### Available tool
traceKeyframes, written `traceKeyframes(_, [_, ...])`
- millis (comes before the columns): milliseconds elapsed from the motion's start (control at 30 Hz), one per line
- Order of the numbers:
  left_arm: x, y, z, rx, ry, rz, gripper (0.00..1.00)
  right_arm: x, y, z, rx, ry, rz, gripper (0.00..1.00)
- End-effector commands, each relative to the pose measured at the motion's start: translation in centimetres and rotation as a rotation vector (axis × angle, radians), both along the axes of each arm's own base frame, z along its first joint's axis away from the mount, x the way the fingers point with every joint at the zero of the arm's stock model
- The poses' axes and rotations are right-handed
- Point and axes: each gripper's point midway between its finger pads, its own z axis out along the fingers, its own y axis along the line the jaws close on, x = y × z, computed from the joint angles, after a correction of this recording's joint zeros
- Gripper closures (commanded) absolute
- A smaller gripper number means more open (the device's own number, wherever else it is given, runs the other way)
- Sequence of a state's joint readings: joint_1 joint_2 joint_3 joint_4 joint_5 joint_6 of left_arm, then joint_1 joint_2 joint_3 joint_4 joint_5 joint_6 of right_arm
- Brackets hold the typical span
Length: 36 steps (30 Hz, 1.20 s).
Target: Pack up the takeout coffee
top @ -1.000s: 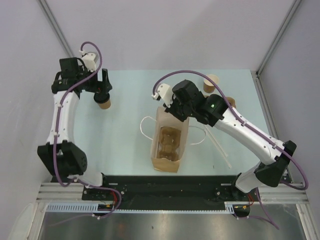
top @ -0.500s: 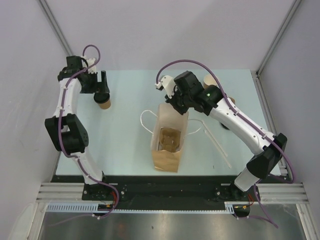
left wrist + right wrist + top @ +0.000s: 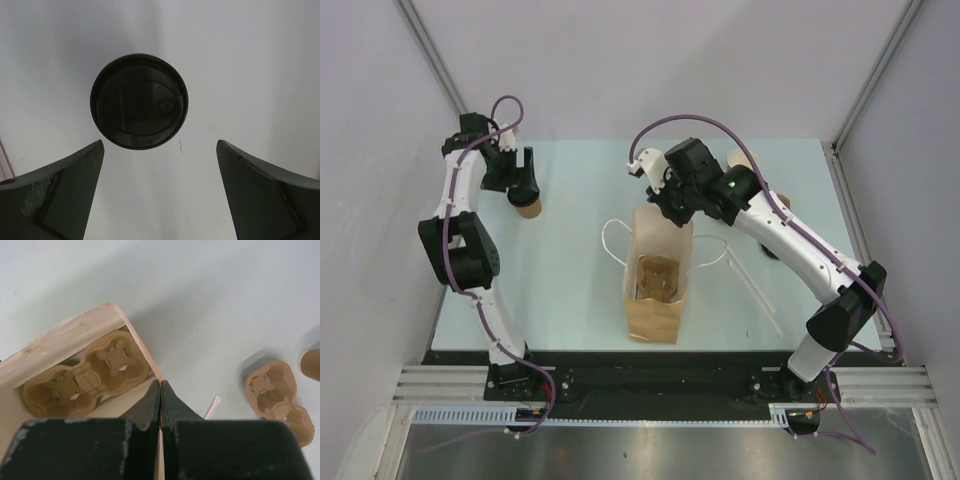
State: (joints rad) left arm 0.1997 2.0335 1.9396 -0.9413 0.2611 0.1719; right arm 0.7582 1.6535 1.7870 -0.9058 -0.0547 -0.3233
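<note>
Small kraft-brown paper cup with round black plastic lid (image 3: 528, 206): upright in the upper left of the top view, on the pale green table (image 3: 570, 290), well in from the table's left and far edges. In the left wrist view the lid (image 3: 139, 101) is seen from above, centre-left of frame, with bare table all round it.

Left gripper (image 3: 159, 150): fingers spread wide, holding nothing. The tips sit at lower left and lower right of the wrist frame. The lid lies above them in the frame, not between them, and touches neither. The spread is wider than the lid. In the top view this gripper (image 3: 523, 186) is just above the cup in the frame.

Second kraft paper cup (image 3: 744, 158): upper right of the top view, largely hidden by the right arm.

A wide strip of bare table separates the lidded cup from the tall brown paper bag with white handles (image 3: 652, 318), which stands open at frame centre.

Right gripper (image 3: 665, 212): at the bag's upper rim. In the right wrist view its fingers (image 3: 160, 387) are pressed together with a thin pale strip of the bag's paper pinched between them.

Moulded brown cardboard cup carrier (image 3: 85, 375): inside the bag, filling most of its width.

Second cardboard carrier (image 3: 279, 401): on bare table, right of the wrist frame, apart from the bag.

Thin white stick (image 3: 757, 288): lies on the table to the right of the bag.
</note>
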Motion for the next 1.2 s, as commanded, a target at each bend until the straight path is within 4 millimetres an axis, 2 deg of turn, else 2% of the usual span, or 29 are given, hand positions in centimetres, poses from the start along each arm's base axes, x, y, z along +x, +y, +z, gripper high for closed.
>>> traceKeyframes(0, [0.7,0.7,0.7,0.026,-0.025,-0.017,0.0,0.5,0.8,1.7,0.058,-0.012,-0.001,1.0])
traceKeyframes(300, [1.9,1.8,-1.0,0.044,-0.006,-0.003,0.0,0.8,1.0,1.4,0.059,0.003,-0.006,1.0])
traceKeyframes(700, [3.3,2.1,-1.4,0.045,-0.013,0.009,0.01,1.5,0.9,1.4,0.069,0.017,-0.019,1.0])
traceKeyframes(1167, [3.5,2.8,-3.4,0.039,0.023,0.03,0.0,1.8,1.0,1.4,0.075,0.023,-0.027,1.0])
